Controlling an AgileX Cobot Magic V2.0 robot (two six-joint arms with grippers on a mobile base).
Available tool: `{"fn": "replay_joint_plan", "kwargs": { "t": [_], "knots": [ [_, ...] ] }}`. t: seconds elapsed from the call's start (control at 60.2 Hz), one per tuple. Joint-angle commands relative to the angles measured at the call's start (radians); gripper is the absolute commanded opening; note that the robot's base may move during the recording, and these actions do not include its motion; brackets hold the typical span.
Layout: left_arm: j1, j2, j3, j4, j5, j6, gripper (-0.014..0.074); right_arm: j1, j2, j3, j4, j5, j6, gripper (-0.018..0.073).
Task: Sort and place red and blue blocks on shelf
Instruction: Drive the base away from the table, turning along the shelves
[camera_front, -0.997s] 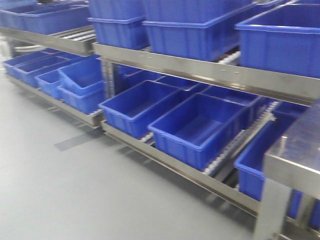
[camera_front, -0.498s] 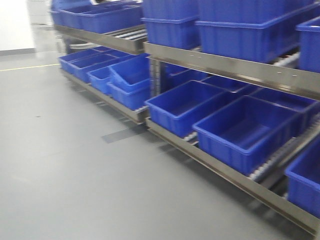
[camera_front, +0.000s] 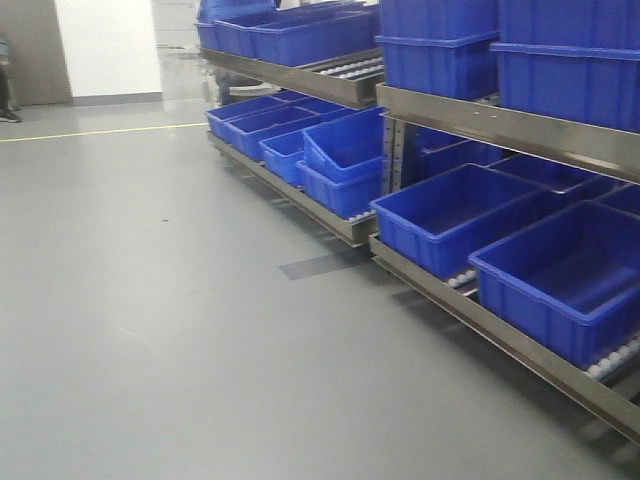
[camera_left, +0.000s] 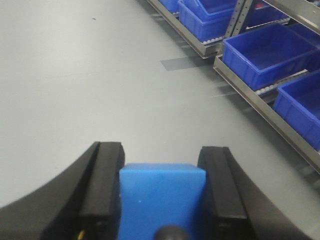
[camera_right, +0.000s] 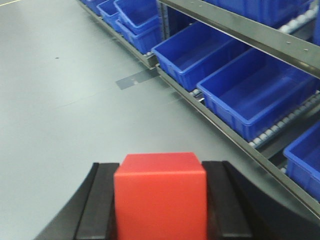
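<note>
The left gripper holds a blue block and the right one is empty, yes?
No: the right gripper isn't empty. The right wrist view shows it shut on a red block. The left gripper does hold the blue block.

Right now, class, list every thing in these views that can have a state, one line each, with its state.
Left claw, shut on the small matte bright blue cube.
Right claw, shut on the small matte bright red cube.
Blue cube, gripped, not shelved.
Red cube, gripped, not shelved.
Long grey steel rack, no cube visible on it.
Large blue plastic bins, open-topped; visible insides empty.
</note>
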Motion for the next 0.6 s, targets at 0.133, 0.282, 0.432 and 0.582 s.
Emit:
{"fn": "replay_joint_plan", "kwargs": {
  "t": [0.133,0.282,0.432,0.582],
  "knots": [
    [-0.001,-0.004,-0.031,0.003,-0.085,-0.009,0.0127,-0.006,-0.009,-0.030,-0.012,-0.084,-0.004,0.0062],
    [-0.001,-0.004,-0.031,0.003,-0.085,-0.009,0.0127,-0.006,-0.009,-0.030,-0.012,-0.084,-0.004,0.0062],
    [-0.001,-0.004,-0.031,0.003,-0.085,-0.009,0.0127,-0.002,-0.009,-0.030,-0.012,-0.084,-0.004,0.0062],
    [-0.001,-0.004,-0.031,0.003,-0.085,-0.009,0.0127,-0.002,-0.009,-0.030,-0.012,-0.084,-0.004,0.0062]
  ]
}}
